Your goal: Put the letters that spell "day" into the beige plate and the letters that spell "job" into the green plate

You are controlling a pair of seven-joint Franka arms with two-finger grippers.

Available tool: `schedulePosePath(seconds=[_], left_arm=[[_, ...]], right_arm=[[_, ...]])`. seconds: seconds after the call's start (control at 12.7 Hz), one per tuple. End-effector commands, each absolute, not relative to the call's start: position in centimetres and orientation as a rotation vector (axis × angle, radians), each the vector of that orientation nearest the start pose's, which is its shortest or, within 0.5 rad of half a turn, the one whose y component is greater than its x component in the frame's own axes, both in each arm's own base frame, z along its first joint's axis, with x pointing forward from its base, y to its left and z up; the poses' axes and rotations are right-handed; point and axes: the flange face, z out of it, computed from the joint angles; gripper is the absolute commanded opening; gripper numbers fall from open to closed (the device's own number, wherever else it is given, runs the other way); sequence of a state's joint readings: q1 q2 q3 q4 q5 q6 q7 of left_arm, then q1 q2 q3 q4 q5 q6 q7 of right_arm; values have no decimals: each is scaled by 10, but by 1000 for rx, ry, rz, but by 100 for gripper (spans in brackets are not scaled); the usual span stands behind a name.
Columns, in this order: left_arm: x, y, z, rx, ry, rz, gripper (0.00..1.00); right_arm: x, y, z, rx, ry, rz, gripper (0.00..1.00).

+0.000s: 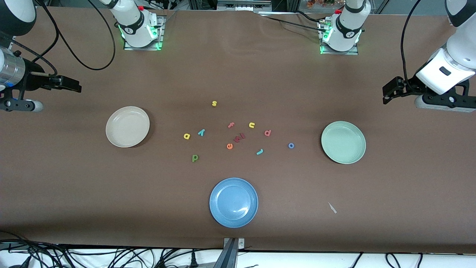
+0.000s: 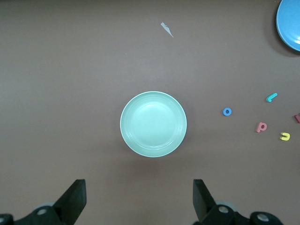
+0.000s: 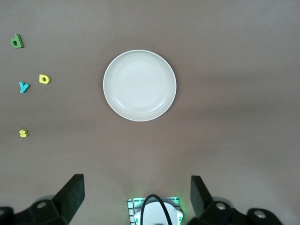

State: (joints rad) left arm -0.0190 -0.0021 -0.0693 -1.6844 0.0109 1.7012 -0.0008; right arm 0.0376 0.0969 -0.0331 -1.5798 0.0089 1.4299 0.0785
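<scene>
Letters scattered mid-counter: green "d" [image 1: 195, 158], yellow "a" [image 1: 186, 136], teal "y" [image 1: 201, 132] toward beige plate [image 1: 127, 126]; teal "j" [image 1: 260, 151], blue "o" [image 1: 291, 145], red-pink "b" [image 1: 267, 132] toward green plate [image 1: 343, 142]. Both plates empty. Left gripper [image 2: 139, 199] raised beside green plate, right gripper [image 3: 137, 194] raised beside beige plate; jaws wide apart, holding nothing.

A robotics lab — two white arm bases [image 1: 140, 26] with green status lights are bolted to a bench [image 1: 74, 178] under a brown cover, black cables [image 1: 67, 48] loop across it and tangle along its edge, and metal framing [image 1: 241, 4] stands by the bases.
</scene>
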Motion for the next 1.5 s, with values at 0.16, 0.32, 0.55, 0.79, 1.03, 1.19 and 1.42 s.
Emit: schedulePosePath(seconds=[0.16,0.32,0.55,0.79,1.03,1.19,1.42], left_arm=[[560,-47,587,-3142,168,-26,100],[560,-47,587,-3143,168,-24,100],[560,-46,587,-3144,165,-26,100],[560,-46,587,-3144,165,-26,100],[560,-46,587,-3143,165,-24,100],[560,-46,587,-3143,165,-24,100],[560,-46,588,-3144,165,-29,100]], right_arm=[[566,5,563,-3107,111,382,100],[569,6,563,-3114,107,358,100],[574,10,567,-3124,101,280,100],[577,10,567,-3130,99,243,100],[579,10,566,-3131,101,219,100],[580,10,566,-3130,101,214,100],[581,10,564,-3132,102,198,100]])
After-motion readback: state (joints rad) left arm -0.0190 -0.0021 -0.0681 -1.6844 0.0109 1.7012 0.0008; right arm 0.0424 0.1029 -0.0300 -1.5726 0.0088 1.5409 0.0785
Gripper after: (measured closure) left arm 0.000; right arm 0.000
